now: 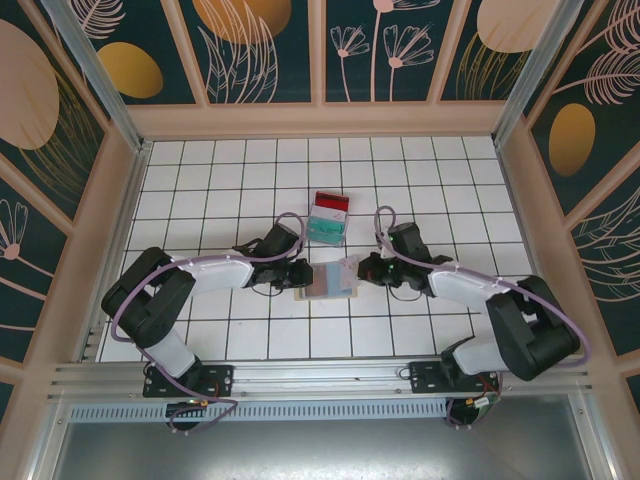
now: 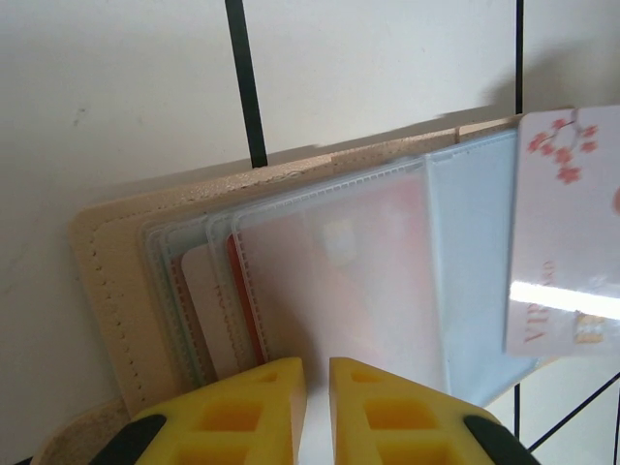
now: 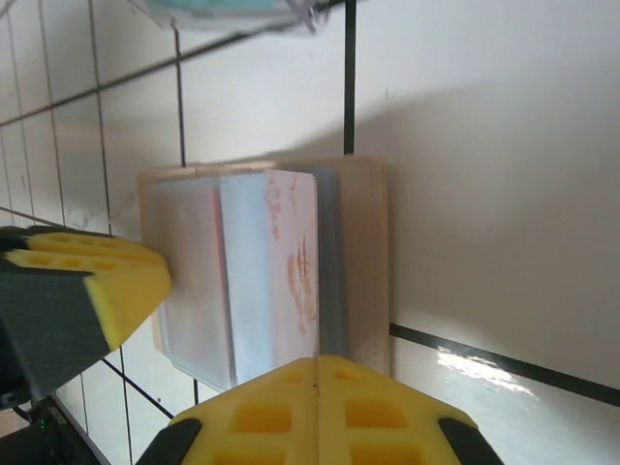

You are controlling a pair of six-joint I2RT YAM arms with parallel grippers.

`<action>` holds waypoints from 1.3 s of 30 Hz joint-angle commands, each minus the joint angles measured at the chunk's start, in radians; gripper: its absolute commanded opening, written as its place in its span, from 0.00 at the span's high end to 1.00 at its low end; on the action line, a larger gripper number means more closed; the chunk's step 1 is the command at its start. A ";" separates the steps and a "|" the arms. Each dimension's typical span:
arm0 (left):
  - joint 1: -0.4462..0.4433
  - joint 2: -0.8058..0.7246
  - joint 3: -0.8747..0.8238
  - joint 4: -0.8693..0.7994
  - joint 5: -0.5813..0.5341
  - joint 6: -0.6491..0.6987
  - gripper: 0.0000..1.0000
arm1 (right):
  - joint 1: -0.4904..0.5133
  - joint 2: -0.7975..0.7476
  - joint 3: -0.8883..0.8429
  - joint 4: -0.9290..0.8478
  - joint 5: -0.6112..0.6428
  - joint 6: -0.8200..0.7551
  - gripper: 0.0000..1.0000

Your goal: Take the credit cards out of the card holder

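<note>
Counter (image 1: 200, 180) of white tiles with dark lines lies inside tan walls. Both arms rest low on it, bent at the elbow, and reach in toward the middle from each side. The left arm (image 1: 200, 270) runs from its base up to a dark elbow and then right along the tiles. The right arm (image 1: 470, 285) does the same the other way, so the two wrists nearly meet.

Between the wrists lies the card holder (image 1: 325, 288), tan and open flat on the counter. From the left wrist its stitched tan edge (image 2: 107, 271) and its clear sleeves (image 2: 339, 271) show, with cards tucked inside.

A red card (image 1: 331, 203) and a teal card (image 1: 326, 230) lie together in a clear box just behind the holder, apart from it.

A whitish card (image 3: 291, 262) with red flower marks stands up out of the holder.

The right tool (image 3: 318, 407) has its yellow fingers pressed together, clamped on the near edge of that whitish card.

The left tool (image 2: 317, 407) sits at the holder's edge with its fingers close and a thin gap between them; I cannot tell if it pinches anything
</note>
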 commanded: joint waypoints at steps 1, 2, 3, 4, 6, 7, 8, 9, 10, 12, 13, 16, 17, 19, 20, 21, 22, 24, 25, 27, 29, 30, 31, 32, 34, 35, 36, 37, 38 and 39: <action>-0.003 0.012 -0.003 -0.099 -0.049 0.013 0.81 | -0.010 -0.053 0.039 -0.104 0.015 -0.074 1.00; -0.004 0.005 0.002 -0.100 -0.049 0.011 0.80 | -0.010 -0.064 0.057 -0.125 0.019 -0.090 1.00; -0.004 -0.003 0.007 -0.100 -0.046 0.007 0.78 | -0.010 -0.072 0.080 -0.151 0.029 -0.108 1.00; -0.003 -0.013 0.014 -0.100 -0.045 0.006 0.75 | -0.010 -0.079 0.101 -0.177 0.045 -0.124 1.00; -0.004 -0.042 0.028 -0.100 -0.047 0.000 0.69 | -0.008 -0.087 0.167 -0.240 0.081 -0.173 1.00; -0.004 -0.055 0.037 -0.102 -0.052 -0.002 0.66 | -0.008 -0.087 0.197 -0.268 0.095 -0.199 1.00; -0.004 -0.072 0.046 -0.103 -0.057 -0.006 0.63 | -0.008 -0.084 0.238 -0.305 0.110 -0.234 1.00; -0.003 -0.086 0.053 -0.103 -0.063 -0.009 0.58 | -0.008 -0.081 0.272 -0.329 0.120 -0.261 1.00; -0.004 -0.102 0.062 -0.105 -0.077 -0.012 0.52 | -0.007 -0.075 0.304 -0.353 0.129 -0.288 1.00; -0.004 -0.136 0.075 -0.111 -0.124 -0.015 0.40 | -0.004 -0.054 0.377 -0.403 0.146 -0.363 1.00; -0.004 -0.152 0.078 -0.114 -0.144 -0.015 0.36 | 0.000 -0.042 0.412 -0.420 0.165 -0.395 1.00; -0.002 -0.202 0.079 -0.122 -0.213 -0.029 0.12 | 0.024 0.012 0.516 -0.459 0.240 -0.510 1.00; -0.002 -0.218 0.078 -0.125 -0.235 -0.031 0.08 | 0.030 0.032 0.549 -0.465 0.245 -0.558 1.00; -0.002 -0.249 0.075 -0.135 -0.284 -0.039 0.05 | 0.042 0.070 0.601 -0.470 0.280 -0.659 1.00; -0.002 -0.266 0.071 -0.140 -0.305 -0.040 0.04 | 0.068 0.085 0.620 -0.469 0.301 -0.708 1.00; -0.002 -0.280 0.067 -0.142 -0.324 -0.038 0.04 | 0.087 0.099 0.635 -0.465 0.328 -0.772 1.00; -0.002 -0.296 0.062 -0.144 -0.342 -0.036 0.02 | 0.105 0.114 0.649 -0.459 0.352 -0.829 1.00; -0.001 -0.322 0.052 -0.146 -0.366 -0.029 0.02 | 0.144 0.146 0.677 -0.450 0.418 -0.950 1.00; -0.001 -0.335 0.050 -0.149 -0.377 -0.025 0.02 | 0.154 0.163 0.692 -0.447 0.444 -0.990 1.00; 0.000 -0.354 0.046 -0.164 -0.403 -0.024 0.01 | 0.163 0.207 0.733 -0.452 0.464 -1.061 1.00; -0.001 -0.375 0.035 -0.169 -0.427 -0.026 0.02 | 0.164 0.241 0.767 -0.446 0.495 -1.093 1.00; 0.001 -0.387 0.028 -0.174 -0.441 -0.031 0.02 | 0.165 0.259 0.787 -0.444 0.500 -1.102 1.00; 0.001 -0.400 0.021 -0.178 -0.459 -0.035 0.01 | 0.167 0.279 0.805 -0.443 0.512 -1.110 1.00; 0.003 -0.411 0.016 -0.180 -0.474 -0.037 0.02 | 0.171 0.298 0.820 -0.442 0.522 -1.122 1.00; 0.006 -0.430 0.008 -0.190 -0.499 -0.043 0.01 | 0.179 0.335 0.843 -0.442 0.552 -1.149 1.00; 0.007 -0.443 0.003 -0.192 -0.509 -0.047 0.01 | 0.183 0.355 0.849 -0.438 0.564 -1.164 1.00; 0.007 -0.452 -0.003 -0.194 -0.516 -0.050 0.01 | 0.185 0.370 0.855 -0.438 0.570 -1.171 1.00; 0.009 -0.463 -0.009 -0.194 -0.521 -0.049 0.02 | 0.188 0.384 0.860 -0.438 0.577 -1.177 1.00; 0.011 -0.472 -0.014 -0.197 -0.525 -0.050 0.02 | 0.191 0.400 0.865 -0.438 0.583 -1.180 1.00; 0.011 -0.478 -0.019 -0.201 -0.528 -0.052 0.01 | 0.192 0.410 0.866 -0.437 0.582 -1.180 1.00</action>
